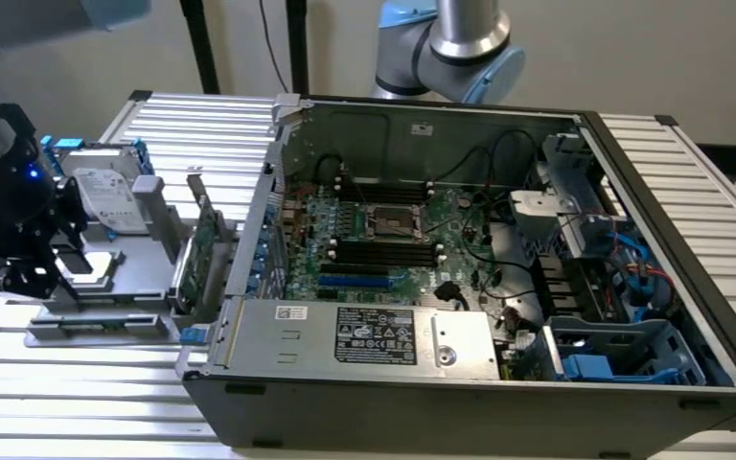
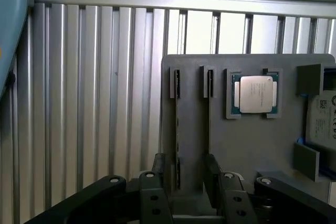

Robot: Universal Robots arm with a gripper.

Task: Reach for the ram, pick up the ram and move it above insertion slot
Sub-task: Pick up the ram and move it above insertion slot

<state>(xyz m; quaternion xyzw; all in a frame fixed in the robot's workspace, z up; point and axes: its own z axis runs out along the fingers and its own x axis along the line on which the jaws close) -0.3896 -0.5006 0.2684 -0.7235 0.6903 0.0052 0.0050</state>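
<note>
Hovering over the flat grey plastic parts holder [image 2: 236, 150], low at the exterior view's left edge, my black two-fingered gripper [image 2: 186, 171] is spread. Its fingers [image 2: 159, 174] stand on either side of a narrow slot and pinch nothing. I read the long, thin green ram stick [image 2: 177, 129] as the slim edge-on strip standing in that slot, between the fingers and, as far as I can see, touching neither.

I judge it light and stiff yet fragile: a bare board best pinched gently across its flat faces near mid-length, since a thin edge can slip or tilt. Seen edge-on, its colour and chips are beyond me, and I cannot tell whether the neighbouring slot is filled. In the exterior view the gripper [image 1: 16, 273] stands above the slot.

A square silver processor [image 2: 255, 94] sits near, and a silver hard drive [image 2: 323, 121] is cut off by the frame. The open dark computer case [image 1: 471, 402] lies well apart, at centre frame.
</note>
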